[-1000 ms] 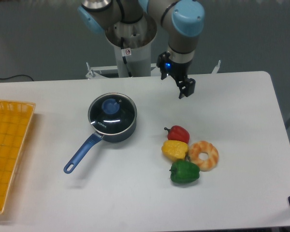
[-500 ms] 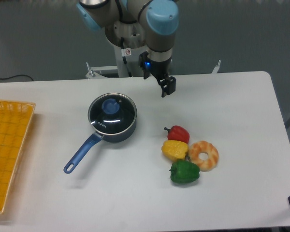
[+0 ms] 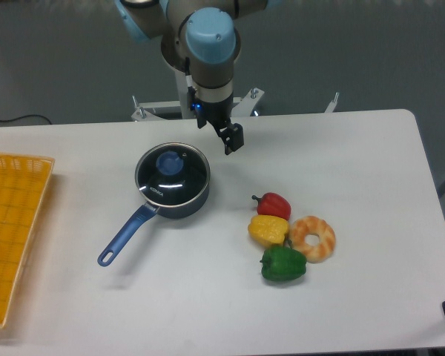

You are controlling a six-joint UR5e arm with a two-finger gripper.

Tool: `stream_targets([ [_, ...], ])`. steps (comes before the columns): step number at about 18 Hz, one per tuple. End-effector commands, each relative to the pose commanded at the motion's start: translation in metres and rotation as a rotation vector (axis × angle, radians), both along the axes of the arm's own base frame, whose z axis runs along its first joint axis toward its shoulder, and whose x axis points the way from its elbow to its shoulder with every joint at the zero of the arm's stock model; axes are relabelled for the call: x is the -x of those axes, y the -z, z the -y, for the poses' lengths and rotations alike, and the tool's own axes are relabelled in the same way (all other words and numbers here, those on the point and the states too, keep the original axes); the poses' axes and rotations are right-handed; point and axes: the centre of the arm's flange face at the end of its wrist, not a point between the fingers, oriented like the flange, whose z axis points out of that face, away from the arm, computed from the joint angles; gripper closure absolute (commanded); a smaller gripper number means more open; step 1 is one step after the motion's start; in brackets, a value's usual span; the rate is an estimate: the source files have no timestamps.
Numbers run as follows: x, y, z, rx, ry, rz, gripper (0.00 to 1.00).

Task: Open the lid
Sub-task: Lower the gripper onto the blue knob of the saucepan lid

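Lid [image 3: 172, 174] seated on saucepan [image 3: 179, 199], bench [image 3: 356, 170] centre-left.
Gripper [image 3: 232, 141] hangs just right of the pan's far rim, touching nothing; jaws are fully open.

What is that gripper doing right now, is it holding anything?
Gripper: holding nothing, up and right of the lid; it is open.

Glossy dark glass lid [image 3: 172, 173] with a thin metal rim. Matt white table [image 3: 356, 185]. Shiny plastic-looking peppers: red pepper [image 3: 273, 204], green pepper [image 3: 283, 264]. Woven-looking yellow basket [image 3: 11, 222].
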Motion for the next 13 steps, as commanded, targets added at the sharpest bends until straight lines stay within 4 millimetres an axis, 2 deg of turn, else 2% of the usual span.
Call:
stream_targets([
  [13, -0.032, 0.011, -0.022, -0.006, -0.032, 0.009, 0.0],
])
